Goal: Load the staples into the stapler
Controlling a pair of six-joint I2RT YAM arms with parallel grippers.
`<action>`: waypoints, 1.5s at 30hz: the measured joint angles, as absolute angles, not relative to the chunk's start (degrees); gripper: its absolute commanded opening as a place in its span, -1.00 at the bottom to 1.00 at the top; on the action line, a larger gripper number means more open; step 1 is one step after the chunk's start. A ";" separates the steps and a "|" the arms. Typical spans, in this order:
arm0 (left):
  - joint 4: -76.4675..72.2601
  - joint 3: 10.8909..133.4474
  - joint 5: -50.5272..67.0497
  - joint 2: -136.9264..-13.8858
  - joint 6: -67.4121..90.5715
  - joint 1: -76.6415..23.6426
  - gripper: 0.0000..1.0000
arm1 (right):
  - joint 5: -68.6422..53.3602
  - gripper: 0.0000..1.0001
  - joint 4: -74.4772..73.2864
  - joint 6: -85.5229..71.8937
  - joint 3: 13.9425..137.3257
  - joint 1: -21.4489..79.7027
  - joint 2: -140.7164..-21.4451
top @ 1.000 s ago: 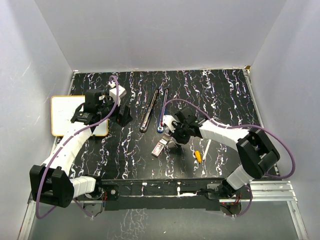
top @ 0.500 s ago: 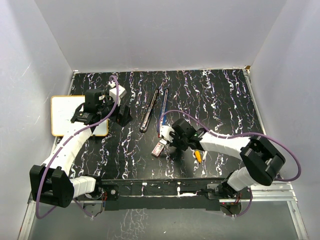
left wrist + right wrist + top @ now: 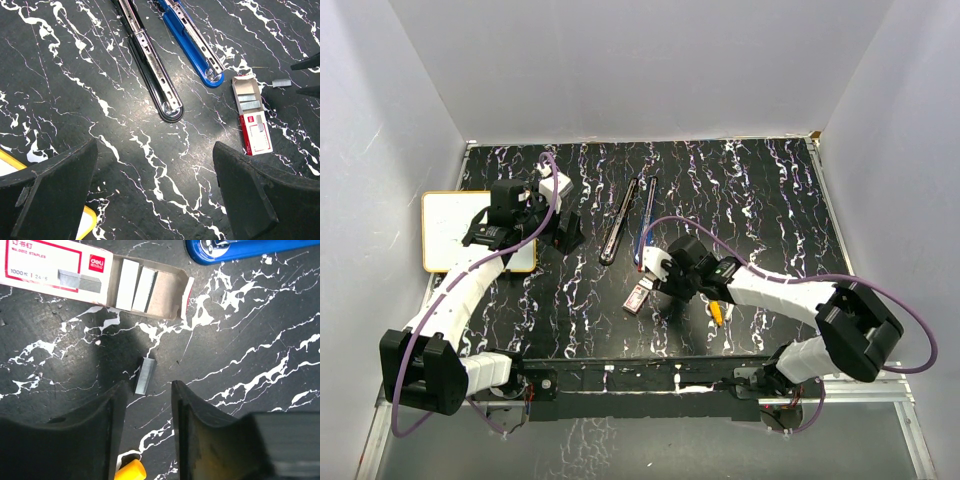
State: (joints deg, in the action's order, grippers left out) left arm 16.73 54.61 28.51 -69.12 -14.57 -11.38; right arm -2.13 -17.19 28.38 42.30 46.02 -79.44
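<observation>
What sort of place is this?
Probably a robot test cell, not an office: plain white walls enclose a black white-veined tabletop, with an opened blue stapler and a red-and-white cardboard staple box laid out.

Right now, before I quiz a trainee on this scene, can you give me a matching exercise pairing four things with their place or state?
1 black stapler
2 staples box
3 loose staple strip
4 whiteboard

A tray slid out
B yellow-framed, far left
C opened flat beside the blue stapler
D lying loose, outside its box

Pairs: 1-C, 2-A, 3-D, 4-B
</observation>
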 measured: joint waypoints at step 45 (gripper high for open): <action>17.10 54.48 27.55 -69.12 -14.09 -11.38 0.95 | -10.79 -0.67 -19.79 24.29 43.70 38.50 -85.86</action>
State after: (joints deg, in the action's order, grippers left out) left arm 17.10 54.48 27.55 -69.12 -14.09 -11.38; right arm -10.79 -19.79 24.29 43.70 38.50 -85.86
